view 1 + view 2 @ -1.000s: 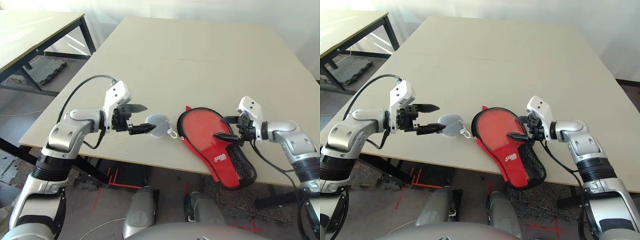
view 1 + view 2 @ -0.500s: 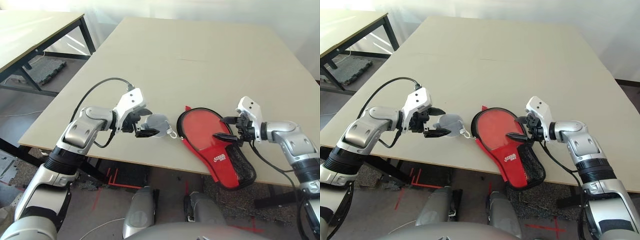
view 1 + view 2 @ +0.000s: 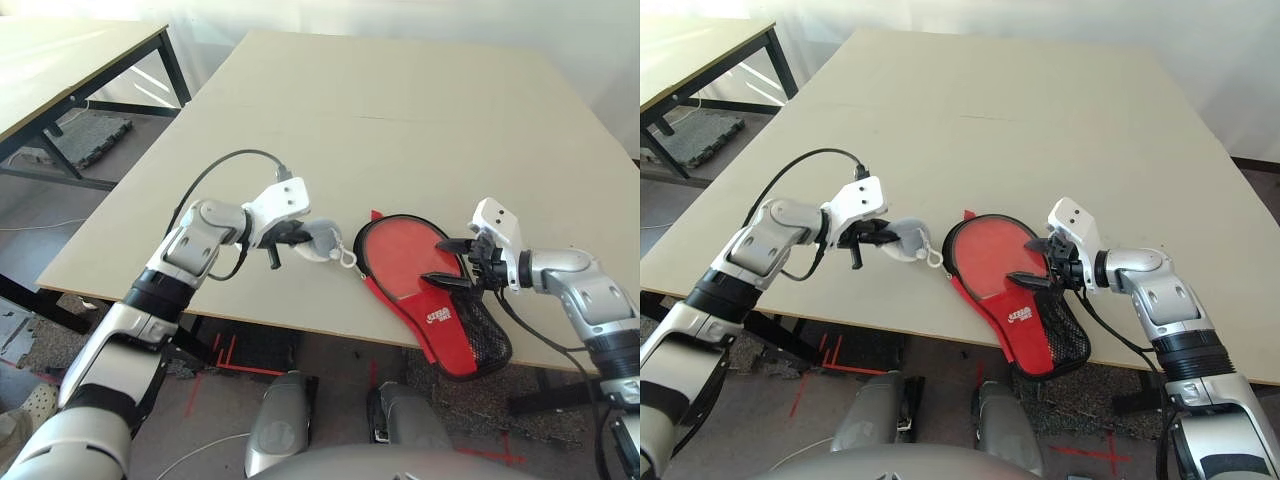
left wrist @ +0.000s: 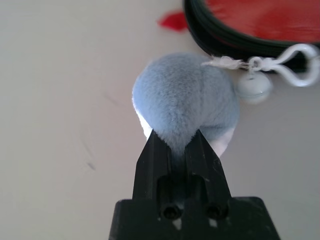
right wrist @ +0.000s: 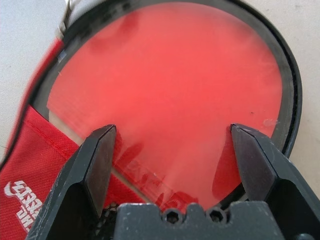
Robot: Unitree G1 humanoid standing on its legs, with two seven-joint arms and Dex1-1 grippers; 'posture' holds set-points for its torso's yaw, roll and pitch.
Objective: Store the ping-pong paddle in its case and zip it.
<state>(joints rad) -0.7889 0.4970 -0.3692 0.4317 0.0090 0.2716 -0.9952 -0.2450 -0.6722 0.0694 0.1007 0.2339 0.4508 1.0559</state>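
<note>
Case (image 3: 440, 305) lies at counter (image 3: 400, 110) near edge, lower right of frame, red side up, round end toward frame centre, mesh-pocket end hanging off edge. Long axis runs upper left to lower right. Paddle (image 5: 170, 100) inside, red face showing through clear window. Left claw (image 4: 176, 150) pinched shut on grey fluffy tag (image 4: 182, 100) clipped at case's round end. Right claw (image 3: 455, 262) spread open over case middle, nearer arm for holding it down.

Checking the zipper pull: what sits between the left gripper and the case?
The fluffy grey tag, pinched by the left gripper, with its white clip reaching the case, in the left wrist view.
</note>
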